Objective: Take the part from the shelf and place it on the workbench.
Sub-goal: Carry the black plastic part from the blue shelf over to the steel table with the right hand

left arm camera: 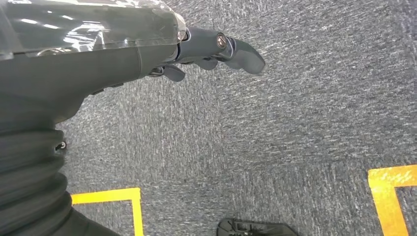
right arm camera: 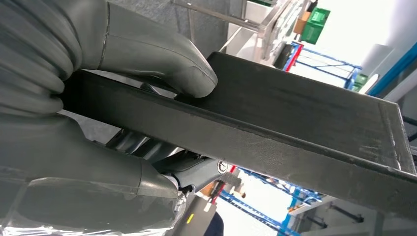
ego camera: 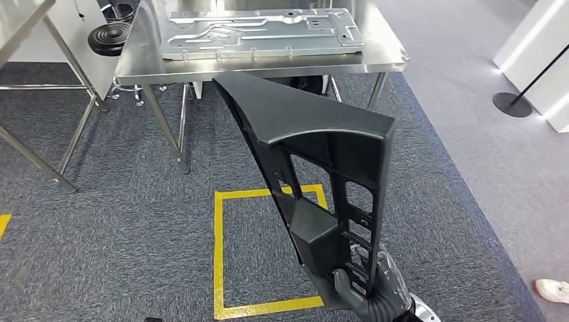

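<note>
Right hand (ego camera: 368,287) grips black part (ego camera: 315,154) — left hand (left arm camera: 216,49) apparently empty.

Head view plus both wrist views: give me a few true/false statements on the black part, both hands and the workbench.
1. The right hand grips the black part at its lower end. True.
2. The black part already lies on the workbench. False: it is held up in front of the bench, over the carpet.
3. A grey metal panel lies on the workbench. True.
4. The left hand holds a second part. False: it holds nothing and hangs over the carpet, fingers apart.
5. In the right wrist view the thumb presses on the black part. True.
6. The yellow square is marked on the workbench top. False: it is taped on the carpet.
</note>
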`<state>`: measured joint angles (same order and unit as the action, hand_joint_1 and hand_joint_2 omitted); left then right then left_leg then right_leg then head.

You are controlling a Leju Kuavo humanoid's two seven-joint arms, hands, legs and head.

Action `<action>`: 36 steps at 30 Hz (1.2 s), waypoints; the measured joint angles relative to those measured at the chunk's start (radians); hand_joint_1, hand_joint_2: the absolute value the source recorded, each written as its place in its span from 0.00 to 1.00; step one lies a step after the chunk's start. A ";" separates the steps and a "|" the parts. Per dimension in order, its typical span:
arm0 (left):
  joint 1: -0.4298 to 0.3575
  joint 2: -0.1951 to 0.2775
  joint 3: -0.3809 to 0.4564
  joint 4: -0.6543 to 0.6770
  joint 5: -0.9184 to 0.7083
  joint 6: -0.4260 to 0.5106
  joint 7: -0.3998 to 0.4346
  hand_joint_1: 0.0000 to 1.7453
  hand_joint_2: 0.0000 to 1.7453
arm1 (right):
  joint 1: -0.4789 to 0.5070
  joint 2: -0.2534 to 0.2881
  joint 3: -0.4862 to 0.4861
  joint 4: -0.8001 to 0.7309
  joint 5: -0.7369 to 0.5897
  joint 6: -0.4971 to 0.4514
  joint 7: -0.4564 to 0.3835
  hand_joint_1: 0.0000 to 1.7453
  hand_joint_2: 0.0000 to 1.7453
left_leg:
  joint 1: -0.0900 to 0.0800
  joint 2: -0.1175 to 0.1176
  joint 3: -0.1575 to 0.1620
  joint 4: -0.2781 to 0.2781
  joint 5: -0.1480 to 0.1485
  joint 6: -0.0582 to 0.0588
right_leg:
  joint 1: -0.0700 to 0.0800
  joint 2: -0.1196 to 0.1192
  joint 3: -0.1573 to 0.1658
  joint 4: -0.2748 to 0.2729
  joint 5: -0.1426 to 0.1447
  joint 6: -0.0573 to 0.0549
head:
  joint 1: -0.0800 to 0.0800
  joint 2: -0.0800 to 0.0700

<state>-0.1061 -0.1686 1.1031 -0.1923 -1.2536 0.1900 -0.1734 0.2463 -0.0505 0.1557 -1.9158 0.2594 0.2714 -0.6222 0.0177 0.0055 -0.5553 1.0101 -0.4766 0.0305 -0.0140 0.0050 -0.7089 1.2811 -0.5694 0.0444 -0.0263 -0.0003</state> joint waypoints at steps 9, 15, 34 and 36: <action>-0.005 0.000 0.008 0.000 0.008 -0.001 -0.006 0.00 1.00 | -0.019 0.000 0.003 0.017 -0.003 0.002 0.000 1.00 1.00 | -0.005 0.009 0.004 0.019 -0.028 -0.039 | 0.010 -0.009 0.143 -0.293 0.115 -0.048 | 0.000 0.000; -0.001 0.001 0.009 0.000 0.006 -0.003 -0.008 0.00 1.00 | -0.028 0.002 0.007 0.031 -0.005 0.010 0.001 1.00 1.00 | -0.004 0.003 -0.131 0.278 -0.118 -0.048 | 0.010 -0.001 0.152 -0.294 0.110 -0.060 | 0.000 0.000; -0.004 -0.014 0.009 0.000 -0.004 -0.014 -0.007 0.00 1.00 | -0.029 0.000 -0.020 0.042 0.009 -0.022 0.008 1.00 1.00 | -0.007 0.003 -0.005 0.004 0.004 -0.003 | 0.005 -0.005 0.124 -0.233 0.096 -0.018 | 0.000 0.000; -0.004 -0.018 0.009 0.000 -0.005 -0.014 -0.006 0.00 1.00 | -0.031 -0.001 -0.021 0.042 0.013 -0.022 0.006 1.00 1.00 | -0.008 0.004 -0.005 0.003 0.002 -0.014 | 0.013 -0.006 0.141 -0.276 0.102 -0.028 | 0.000 0.000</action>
<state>-0.1097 -0.1867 1.1120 -0.1923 -1.2584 0.1758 -0.1791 0.2151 -0.0512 0.1351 -1.8738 0.2724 0.2494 -0.6157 0.0100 0.0090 -0.5604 1.0133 -0.4744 0.0166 -0.0014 -0.0011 -0.5679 1.0048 -0.4669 0.0167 -0.0263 -0.0004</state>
